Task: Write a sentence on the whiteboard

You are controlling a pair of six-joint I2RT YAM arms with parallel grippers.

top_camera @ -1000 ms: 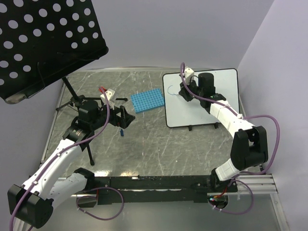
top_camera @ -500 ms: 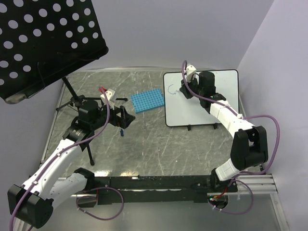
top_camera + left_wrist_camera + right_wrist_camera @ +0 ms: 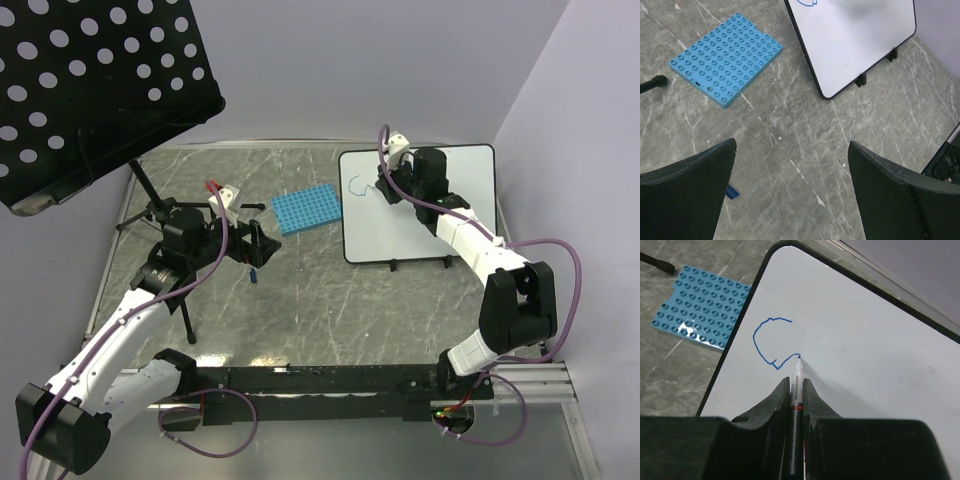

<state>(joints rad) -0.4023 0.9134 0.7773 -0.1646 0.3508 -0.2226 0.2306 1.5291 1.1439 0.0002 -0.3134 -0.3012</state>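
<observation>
The whiteboard (image 3: 400, 228) lies at the back right of the table, also in the left wrist view (image 3: 860, 45) and the right wrist view (image 3: 865, 355). Of the sentence, only a first blue curved letter with a short rising stroke (image 3: 767, 342) stands near the board's top left corner (image 3: 358, 186). My right gripper (image 3: 796, 382) is shut on a white marker (image 3: 796, 390), whose tip touches the board at the end of the blue line. My left gripper (image 3: 792, 145) hangs open over bare table left of the board (image 3: 262, 243), holding nothing.
A blue studded plate (image 3: 306, 210) lies just left of the whiteboard. A black perforated music stand (image 3: 90, 90) overhangs the back left, its tripod legs (image 3: 150, 205) on the table. A small blue piece (image 3: 255, 273) lies under my left gripper. Walls close in at the back and right.
The blue line has grown from a short arc into a full curved letter with a rising stroke. My right gripper has shifted slightly right with the marker. The left arm has not moved.
</observation>
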